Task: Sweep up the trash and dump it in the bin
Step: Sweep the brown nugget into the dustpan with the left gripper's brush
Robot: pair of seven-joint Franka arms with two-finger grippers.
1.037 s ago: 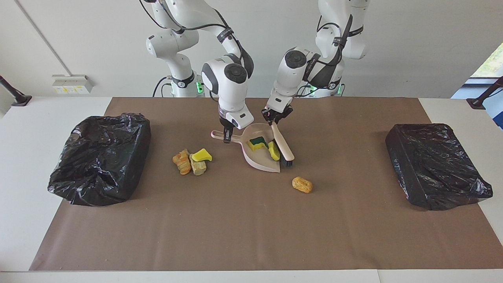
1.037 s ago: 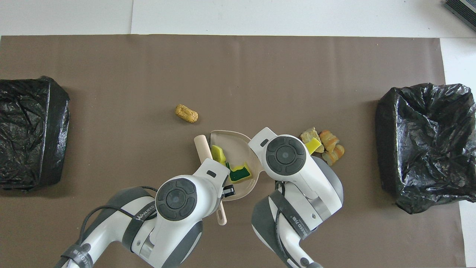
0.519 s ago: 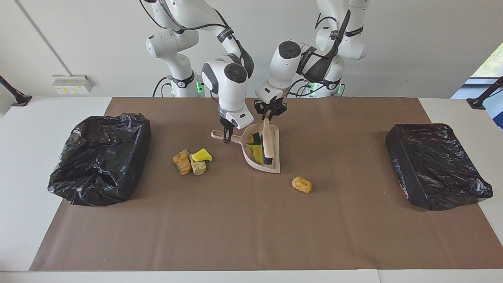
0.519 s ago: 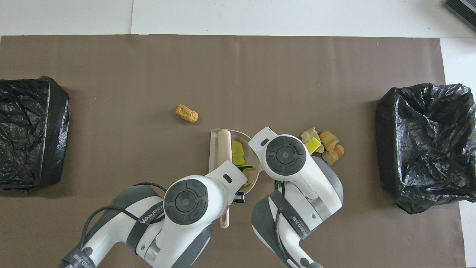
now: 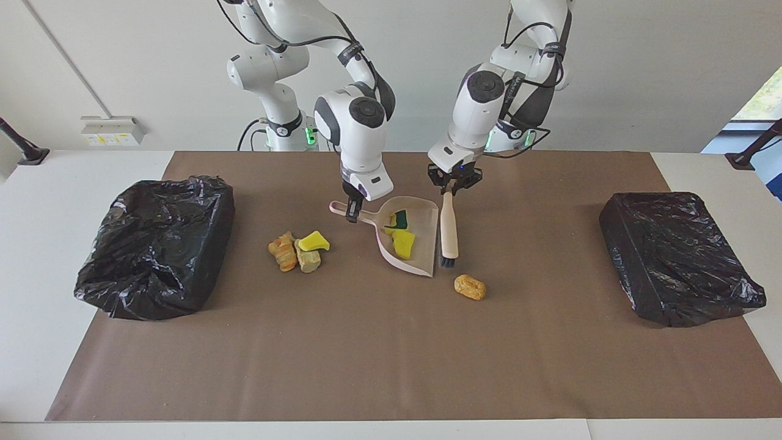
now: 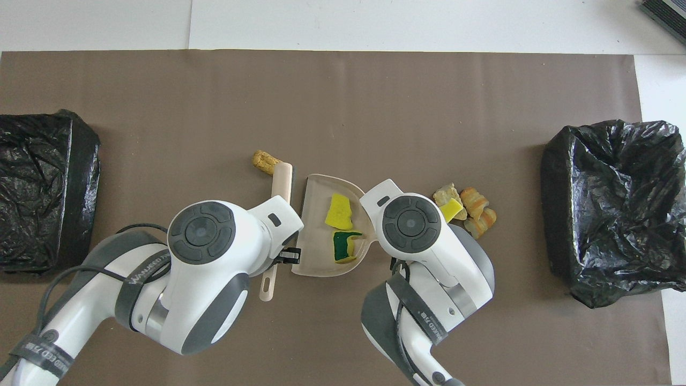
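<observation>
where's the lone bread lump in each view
Facing view: the lone bread lump lies below the brush bristles.
Overhead view: the lump is at centre, partly under the brush tip.
Shared landmark: the dustpan beside the brush.

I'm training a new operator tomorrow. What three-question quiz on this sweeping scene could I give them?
1. How many scraps lie in the dustpan?
2. True or false: the brush is held by the left pincer.
3. Which loose scrap lies closest to the brush bristles: (a) the orange lump, (b) the cluster of three scraps?

Key
1. Two: a yellow sponge piece and a green-and-yellow one.
2. True; the right pincer grips the dustpan's handle.
3. (a)
</observation>
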